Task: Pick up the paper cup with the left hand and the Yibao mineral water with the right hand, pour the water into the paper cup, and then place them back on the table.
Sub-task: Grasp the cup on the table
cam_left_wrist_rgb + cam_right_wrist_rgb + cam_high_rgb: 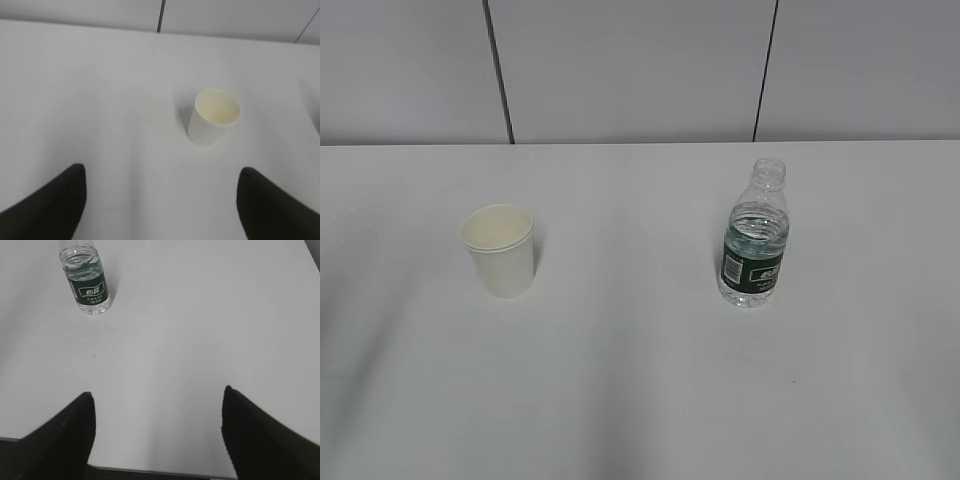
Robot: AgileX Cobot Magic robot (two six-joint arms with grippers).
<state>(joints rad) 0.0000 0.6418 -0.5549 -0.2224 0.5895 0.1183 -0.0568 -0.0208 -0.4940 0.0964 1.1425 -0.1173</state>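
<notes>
The paper cup (pixel 500 250) stands upright and looks empty on the white table (pixel 640 380), left of centre. In the left wrist view the paper cup (pixel 214 117) lies ahead and a little right of my left gripper (pixel 162 172), which is open and holds nothing. The Yibao mineral water (pixel 756 238), capless and partly filled, stands upright to the right. The right wrist view shows the Yibao mineral water (pixel 86 282) far ahead at upper left, while my right gripper (pixel 157 392) hangs open and empty above the table's near edge. Neither arm shows in the exterior view.
A grey panelled wall (pixel 640 70) with two dark seams rises behind the table. The table's front edge (pixel 160 471) runs just under the right gripper's fingers.
</notes>
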